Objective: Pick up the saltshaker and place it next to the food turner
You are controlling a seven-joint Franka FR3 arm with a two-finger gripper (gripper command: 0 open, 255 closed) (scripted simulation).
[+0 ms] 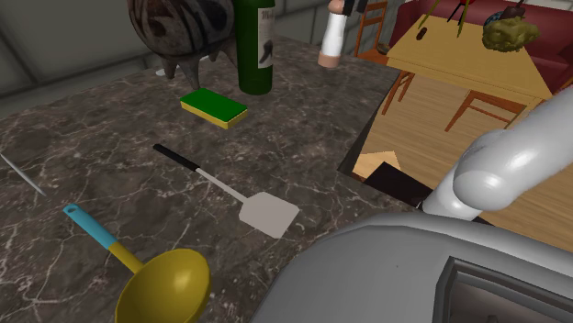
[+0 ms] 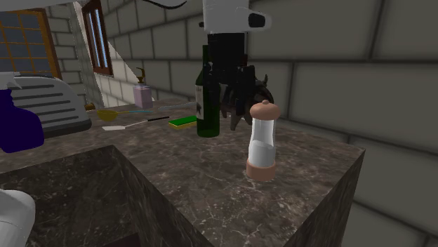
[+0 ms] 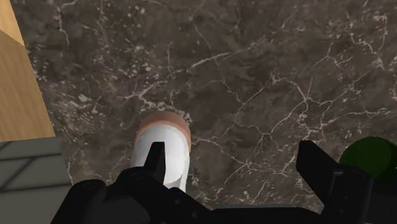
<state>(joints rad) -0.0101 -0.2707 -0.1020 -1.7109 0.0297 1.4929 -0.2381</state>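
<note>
Shoulder view: saltshaker [image 1: 332, 37] upright at the counter's [image 1: 110, 147] far edge, well apart from the food turner [image 1: 234, 194]. Second ext. view: my gripper [image 2: 236, 105] hangs just behind it, by the bottle [image 2: 207, 98]. Wrist view: jaws spread ready for the grab, nothing held. Shaker sits off-centre under one finger [image 3: 156, 159], so alignment looks off to me.

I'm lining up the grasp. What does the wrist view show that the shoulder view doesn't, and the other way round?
Wrist view adds: the gripper, fingers open, with the saltshaker off-centre, at one finger rather than midway between them. Shoulder view adds: the food turner lying flat on the counter, a green sponge and a yellow ladle. Both: the saltshaker, the green bottle and the dark marbled counter.
</note>
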